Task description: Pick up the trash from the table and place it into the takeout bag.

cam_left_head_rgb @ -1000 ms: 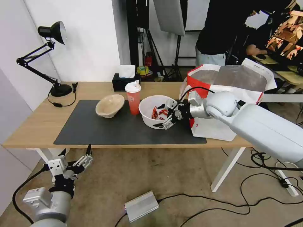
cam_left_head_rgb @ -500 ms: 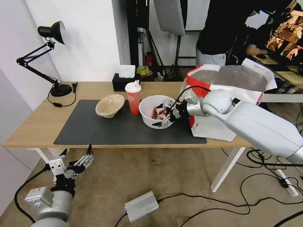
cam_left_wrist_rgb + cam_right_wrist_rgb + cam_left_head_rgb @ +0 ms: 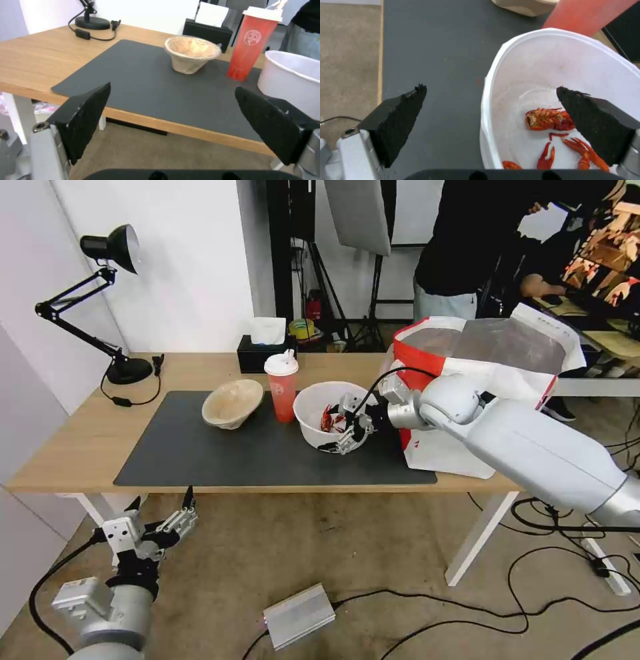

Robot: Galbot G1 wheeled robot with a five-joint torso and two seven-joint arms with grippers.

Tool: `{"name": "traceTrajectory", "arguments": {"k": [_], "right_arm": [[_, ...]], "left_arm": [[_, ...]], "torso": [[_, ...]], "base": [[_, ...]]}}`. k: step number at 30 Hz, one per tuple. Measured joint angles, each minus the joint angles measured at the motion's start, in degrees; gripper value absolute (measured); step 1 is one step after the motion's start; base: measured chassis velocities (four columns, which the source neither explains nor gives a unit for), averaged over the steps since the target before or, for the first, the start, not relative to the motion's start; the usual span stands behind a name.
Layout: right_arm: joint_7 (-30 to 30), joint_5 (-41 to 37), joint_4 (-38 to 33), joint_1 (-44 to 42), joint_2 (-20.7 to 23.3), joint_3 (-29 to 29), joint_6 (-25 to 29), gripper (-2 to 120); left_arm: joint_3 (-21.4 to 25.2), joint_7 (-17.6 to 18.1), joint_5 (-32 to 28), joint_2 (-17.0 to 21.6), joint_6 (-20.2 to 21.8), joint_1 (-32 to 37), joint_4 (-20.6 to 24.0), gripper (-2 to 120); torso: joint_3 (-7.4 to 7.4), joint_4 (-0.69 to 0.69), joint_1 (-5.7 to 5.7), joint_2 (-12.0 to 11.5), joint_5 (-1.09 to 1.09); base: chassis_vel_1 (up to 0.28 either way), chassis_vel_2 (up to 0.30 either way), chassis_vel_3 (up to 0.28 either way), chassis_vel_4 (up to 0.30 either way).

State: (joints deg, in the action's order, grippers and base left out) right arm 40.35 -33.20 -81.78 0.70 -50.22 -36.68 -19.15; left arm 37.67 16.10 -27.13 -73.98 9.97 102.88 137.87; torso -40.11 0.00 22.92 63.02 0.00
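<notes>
On the dark grey mat (image 3: 253, 453) of the wooden table (image 3: 87, 447), the white plastic bowl with crayfish shells (image 3: 319, 410) sits between the red drink cup (image 3: 281, 388) and the takeout bag (image 3: 480, 380) at the table's right end. Straddling the bowl's near rim, the right gripper (image 3: 345, 425) has its fingers spread, one inside, one outside over bare mat. Left of the cup lies the crumpled paper-pulp bowl (image 3: 232, 403). Below the table's front edge, the left gripper (image 3: 163, 513) hangs spread wide, holding nothing.
</notes>
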Motion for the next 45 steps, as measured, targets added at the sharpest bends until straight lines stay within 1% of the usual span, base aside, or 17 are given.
{"name": "traceTrajectory", "arguments": {"k": [20,32,33,34,35,36,38,39,40,41,42,43,45], "right_arm": [[-0.12,0.13,3.82,-0.11,-3.12,-0.65,-0.49,100],[-0.22,0.21,4.57,-0.45,-3.41,-0.68,-0.47,99],[-0.27,0.21,4.57,-0.45,-3.43,-0.77,-0.46,94],[-0.27,0.21,4.57,-0.45,-3.43,-0.77,-0.46,94],[-0.32,0.21,4.59,-0.45,-3.45,-0.89,-0.46,89],[-0.32,0.21,4.6,-0.45,-3.45,-0.94,-0.46,87],[-0.38,0.23,4.62,-0.59,-3.46,-1.24,-0.45,76],[-0.38,0.23,4.62,-0.59,-3.46,-1.24,-0.45,76],[-0.42,0.25,4.66,-0.64,-3.49,-1.29,-0.45,72],[-0.44,0.3,4.79,-0.66,-3.57,-1.45,-0.46,66],[-0.44,0.33,4.84,-0.66,-3.61,-1.54,-0.45,63],[-0.44,0.33,4.84,-0.66,-3.61,-1.54,-0.45,63],[-0.43,0.35,4.99,-0.66,-3.79,-1.61,-0.46,50]], "left_arm": [[-0.6,0.03,0.62,-0.05,-0.17,-0.03,-0.41,100],[-0.62,0.06,0.66,-0.05,-0.2,0.03,-0.37,100],[-0.68,0.07,0.67,-0.07,-0.21,0.06,-0.33,100],[-0.68,0.07,0.67,-0.07,-0.21,0.06,-0.33,100],[-0.74,0.08,0.68,-0.09,-0.23,0.07,-0.29,100],[-0.76,0.08,0.69,-0.09,-0.23,0.07,-0.27,100],[-0.78,0.1,0.7,-0.13,-0.29,0.11,-0.06,100],[-0.78,0.1,0.7,-0.13,-0.29,0.11,-0.06,100],[-0.78,0.12,0.7,-0.14,-0.31,0.16,-0.01,100],[-0.76,0.17,0.7,-0.14,-0.36,0.26,0.06,100],[-0.75,0.2,0.7,-0.14,-0.39,0.29,0.13,100],[-0.75,0.2,0.7,-0.14,-0.39,0.29,0.13,100],[-0.72,0.24,0.7,-0.14,-0.44,0.31,0.31,100]], "torso": [[0.0,0.0,0.0,0.0,0.0],[0.0,0.0,0.0,0.0,0.0],[0.0,0.0,0.0,0.0,0.0],[0.0,0.0,0.0,0.0,0.0],[0.0,0.0,0.0,0.0,0.0],[0.0,0.0,0.0,0.0,0.0],[0.0,0.0,0.0,0.0,0.0],[0.0,0.0,0.0,0.0,0.0],[0.0,0.0,0.0,0.0,0.0],[0.0,0.0,0.0,0.0,0.0],[0.0,0.0,0.0,0.0,0.0],[0.0,0.0,0.0,0.0,0.0],[0.0,0.0,0.0,0.0,0.0]], "base": [[0.0,0.0,0.0,0.0],[0.0,0.0,0.0,0.0],[0.0,0.0,0.0,0.0],[0.0,0.0,0.0,0.0],[0.0,0.0,0.0,0.0],[0.0,0.0,0.0,0.0],[0.0,0.0,0.0,0.0],[0.0,0.0,0.0,0.0],[0.0,0.0,0.0,0.0],[0.0,0.0,0.0,0.0],[0.0,0.0,0.0,0.0],[0.0,0.0,0.0,0.0],[0.0,0.0,0.0,0.0]]}}
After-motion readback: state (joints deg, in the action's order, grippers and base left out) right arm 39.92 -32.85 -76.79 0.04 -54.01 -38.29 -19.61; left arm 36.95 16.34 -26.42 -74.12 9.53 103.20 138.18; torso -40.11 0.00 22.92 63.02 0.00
